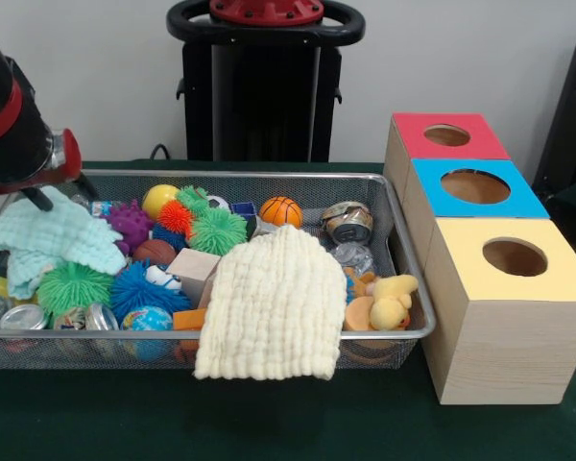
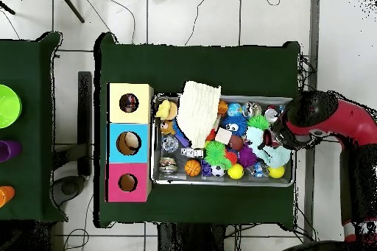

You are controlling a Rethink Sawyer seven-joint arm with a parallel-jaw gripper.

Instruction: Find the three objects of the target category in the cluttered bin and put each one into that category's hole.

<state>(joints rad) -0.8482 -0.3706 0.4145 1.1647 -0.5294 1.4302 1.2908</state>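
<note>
**A:** What's on the left?
**B:** The arm (image 1: 10, 115) comes in from the top left corner. Its gripper (image 1: 60, 192) is at the bin's (image 1: 96, 333) left end, just above the mint cloth (image 1: 53, 240). It is spread, but I cannot tell whether it touches the cloth.

**A:** And in the middle of the bin?
**B:** Spiky balls, a basketball (image 1: 280, 210), cans and a wooden block. A cream cloth (image 1: 274, 303) lies over them and hangs over the near rim. To its right is a yellow duck (image 1: 389, 300).

**A:** The three printed pieces?
**B:** I cannot make them out in either view.

**A:** And the hole?
**B:** It is right of the bin. Three boxes stand in a row beside the bin's right end, with red (image 1: 413, 130) farthest, blue (image 1: 432, 182) in the middle and yellow (image 1: 499, 336) nearest. The hole (image 1: 515, 257) is in the yellow top, round and dark.
</note>
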